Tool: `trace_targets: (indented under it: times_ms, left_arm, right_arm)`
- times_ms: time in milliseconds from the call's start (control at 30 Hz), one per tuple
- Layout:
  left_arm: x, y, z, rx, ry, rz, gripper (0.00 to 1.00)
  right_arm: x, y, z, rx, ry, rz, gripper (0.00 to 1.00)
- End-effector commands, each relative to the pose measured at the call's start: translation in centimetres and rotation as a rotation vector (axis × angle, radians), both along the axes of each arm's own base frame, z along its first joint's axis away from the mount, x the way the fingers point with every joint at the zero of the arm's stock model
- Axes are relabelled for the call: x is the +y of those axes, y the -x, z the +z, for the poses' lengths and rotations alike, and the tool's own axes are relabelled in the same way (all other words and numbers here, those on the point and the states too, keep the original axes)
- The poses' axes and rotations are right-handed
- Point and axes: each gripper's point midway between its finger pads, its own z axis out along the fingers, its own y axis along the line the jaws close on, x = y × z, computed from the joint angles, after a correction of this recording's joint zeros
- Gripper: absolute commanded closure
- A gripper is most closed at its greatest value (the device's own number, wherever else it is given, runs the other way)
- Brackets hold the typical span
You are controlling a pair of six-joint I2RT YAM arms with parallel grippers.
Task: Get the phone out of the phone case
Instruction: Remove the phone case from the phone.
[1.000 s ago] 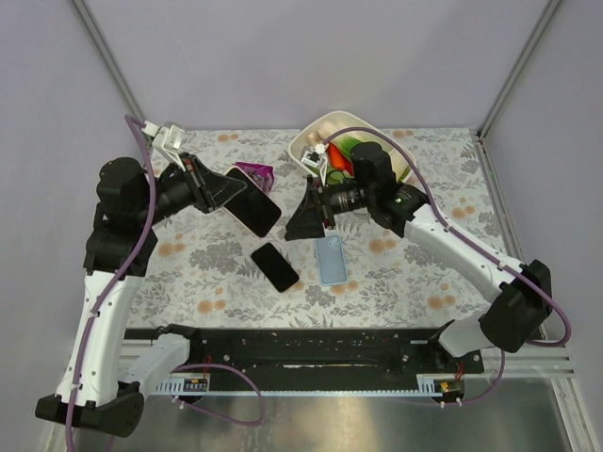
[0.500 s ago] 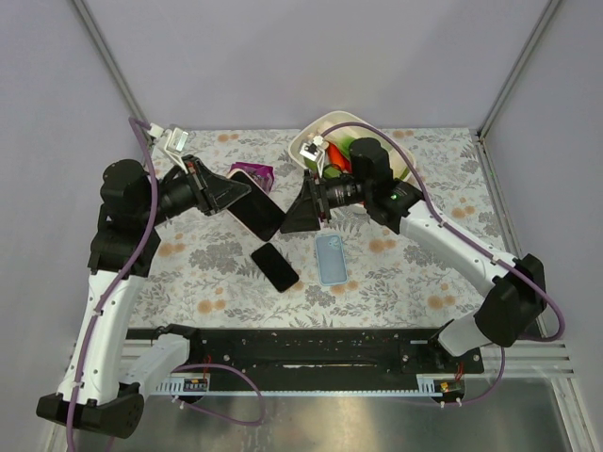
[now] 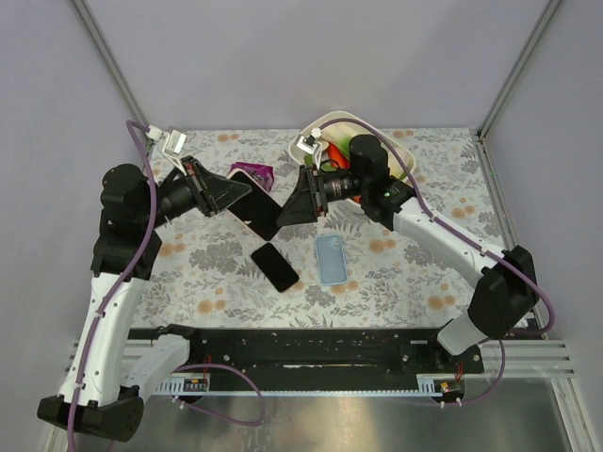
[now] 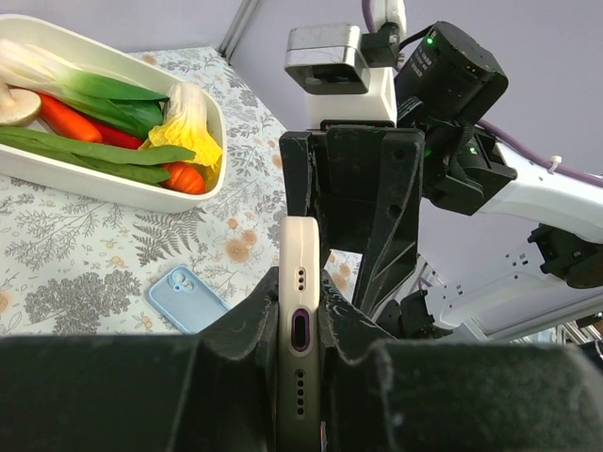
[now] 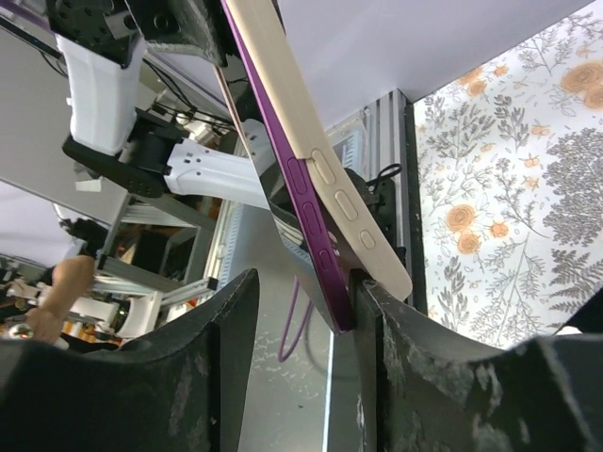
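My left gripper (image 3: 237, 196) is shut on the bottom end of a purple phone in a cream case (image 3: 259, 215) and holds it above the table. In the left wrist view (image 4: 300, 306) the phone's charging port (image 4: 300, 331) sits between the fingers. My right gripper (image 3: 288, 211) is at the phone's far end, jaws apart. In the right wrist view the gripper (image 5: 303, 294) straddles the purple phone's corner (image 5: 325, 268). The cream case (image 5: 339, 202) has peeled away there and lies over the outside of the right finger (image 5: 377, 311).
A black phone (image 3: 274, 266) and a light blue case (image 3: 330, 259) lie on the floral tabletop below the arms. A white tub of vegetables (image 3: 309, 137) stands at the back centre. A purple packet (image 3: 252, 173) lies behind the held phone.
My right gripper has moved left and up, closing in on the far end of the held phone. The left gripper has kept its grip and barely moved.
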Motion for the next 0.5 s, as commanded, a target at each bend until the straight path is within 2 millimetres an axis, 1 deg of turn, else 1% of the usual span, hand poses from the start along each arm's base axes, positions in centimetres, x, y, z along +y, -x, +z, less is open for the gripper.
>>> trace_targets:
  times_ms: [0,167,300,400,433,467]
  left_arm:
    - [-0.5,-0.1,0.5,-0.054,0.014,-0.026,1.0]
    - [-0.9,-0.6,-0.5,-0.028,0.035,-0.035,1.0]
    - [-1.1,-0.9,-1.0,-0.024,0.037,-0.041,1.0]
    - [-1.3,-1.1,-1.5,-0.014,0.036,-0.042,1.0]
    - [-1.4,-1.2,-1.7,-0.014,0.037,-0.044,1.0]
    - [-1.4,-1.3,-2.0,-0.012,0.035,-0.044,1.0]
  right_arm:
    - [0.1,0.8,3.5,-0.055,-0.114,0.062,0.5]
    - [0.6,1.0,4.0,-0.041,-0.139,0.087,0.52]
    - [1.3,1.4,3.9,-0.033,-0.142,0.106,0.53]
    - [1.6,1.5,4.3,-0.029,-0.158,0.116,0.61]
    - [1.6,1.7,4.4,-0.023,-0.16,0.127,0.66]
    - [1.7,1.9,4.6,-0.026,-0.168,0.134,0.74]
